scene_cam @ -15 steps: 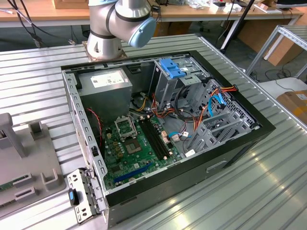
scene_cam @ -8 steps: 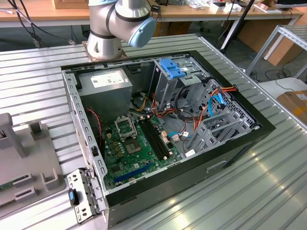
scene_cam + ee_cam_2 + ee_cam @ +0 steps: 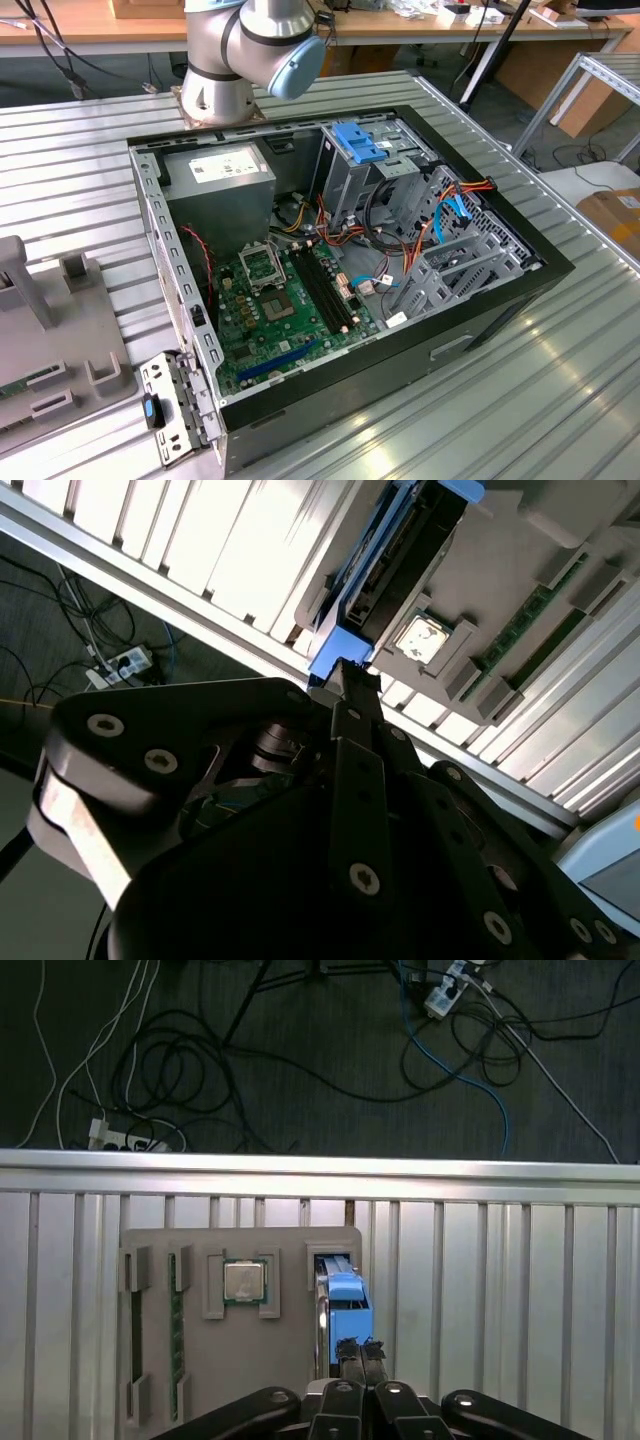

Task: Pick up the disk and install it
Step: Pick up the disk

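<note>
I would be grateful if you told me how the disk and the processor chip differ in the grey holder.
The disk appears to stand on edge in its slot; the processor chip lies flat in a square recess. The disk has bright blue rails; the chip's top is silvery. The gripper hangs by the disk's end, apart from the chip. Both sit in the grey holder.

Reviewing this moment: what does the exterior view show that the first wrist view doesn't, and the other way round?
Exterior view: the open black computer case with its green motherboard, a large grey box with a white label, and the robot arm's grey base. First wrist view: the dark disk with blue rails standing in a slot, the gripper close to it, and a square silver chip. Both: the grey holder tray and the ribbed metal table.
</note>
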### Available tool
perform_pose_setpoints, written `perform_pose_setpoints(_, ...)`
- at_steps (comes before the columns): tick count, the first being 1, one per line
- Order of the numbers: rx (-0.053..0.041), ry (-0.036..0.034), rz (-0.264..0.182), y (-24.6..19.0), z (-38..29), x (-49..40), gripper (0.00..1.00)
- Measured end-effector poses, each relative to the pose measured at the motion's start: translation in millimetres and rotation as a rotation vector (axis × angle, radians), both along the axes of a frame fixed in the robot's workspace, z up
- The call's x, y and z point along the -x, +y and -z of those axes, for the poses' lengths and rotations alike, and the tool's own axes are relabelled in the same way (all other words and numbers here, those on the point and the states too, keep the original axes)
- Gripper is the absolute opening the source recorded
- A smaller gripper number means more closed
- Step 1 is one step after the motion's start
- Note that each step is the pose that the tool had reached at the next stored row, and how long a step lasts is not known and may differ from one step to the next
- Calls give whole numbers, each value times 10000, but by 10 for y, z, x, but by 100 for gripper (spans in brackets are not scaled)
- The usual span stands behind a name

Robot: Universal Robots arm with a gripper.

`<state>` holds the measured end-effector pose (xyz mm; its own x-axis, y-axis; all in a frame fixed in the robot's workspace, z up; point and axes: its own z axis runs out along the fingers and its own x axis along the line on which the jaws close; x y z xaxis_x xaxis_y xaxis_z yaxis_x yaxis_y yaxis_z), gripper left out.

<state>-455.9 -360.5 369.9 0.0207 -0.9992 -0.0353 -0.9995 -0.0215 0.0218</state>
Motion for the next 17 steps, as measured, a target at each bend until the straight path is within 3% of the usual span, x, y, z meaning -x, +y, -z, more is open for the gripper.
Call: perform_pose_setpoints(17, 0, -1, 0, 0, 33, 0, 11)
